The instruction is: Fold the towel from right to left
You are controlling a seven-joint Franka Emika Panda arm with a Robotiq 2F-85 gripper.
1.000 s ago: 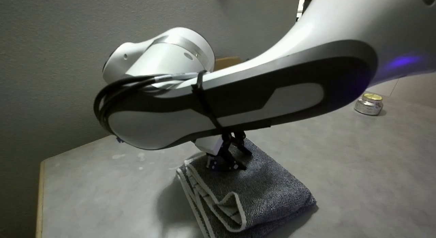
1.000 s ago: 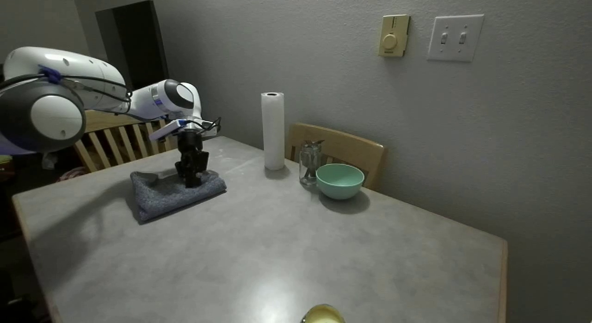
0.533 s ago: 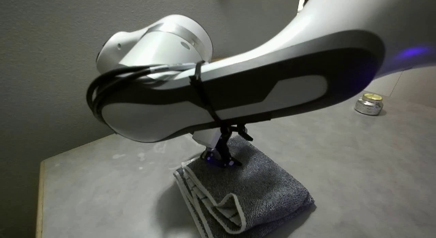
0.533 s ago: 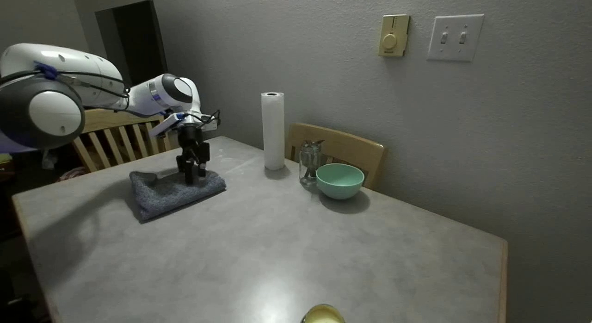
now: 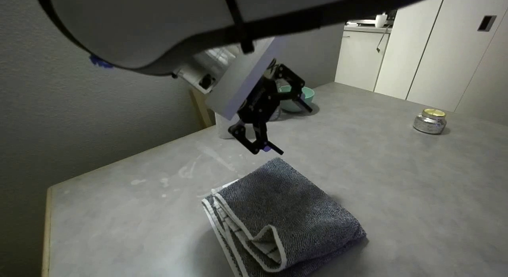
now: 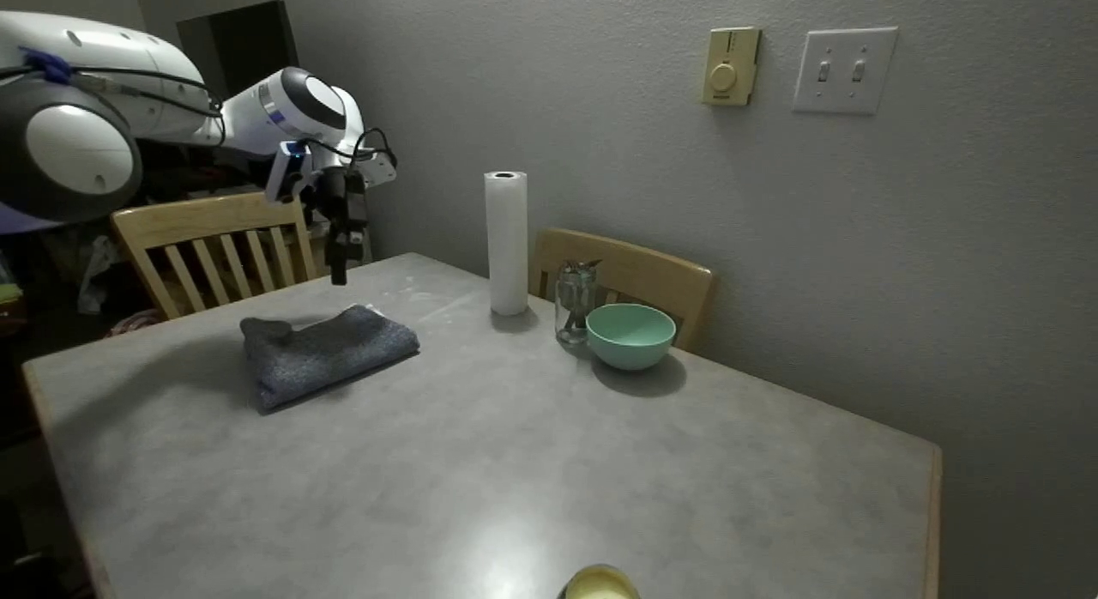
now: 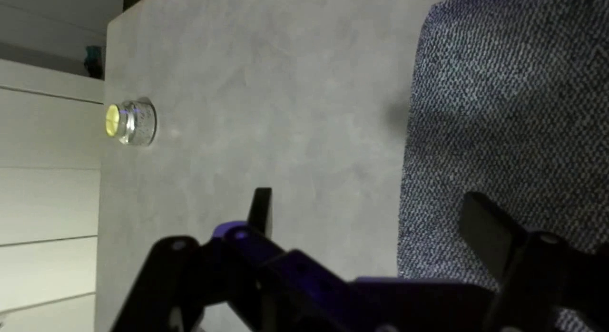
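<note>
- The towel [image 5: 291, 205] is lying folded on the worktop [image 6: 600, 462], below the end effector [image 5: 294, 131], with a gap showing between them in both exterior views.
- The end effector is hovering with its fingers standing wide apart; in the wrist view, one finger is showing against bare worktop, the other against the towel.
- Striped, white-edged layers are showing along one side of the towel, where part of the upper layer is curling up.
- Along the wall [image 6: 626, 136], a paper towel roll [image 6: 506, 243] is standing upright, near a glass jar [image 6: 575, 307] holding utensils; a green bowl [image 6: 630, 337] is sitting just beside that jar.
- These three are standing well apart from the towel.
- A silvery candle jar [image 5: 430, 123] is standing well away, near a worktop edge in the wrist view.
- A slatted chair [image 6: 210, 221] is standing past the worktop's end nearest the towel.
- Bare worktop is stretching between the towel and the candle jar.
</note>
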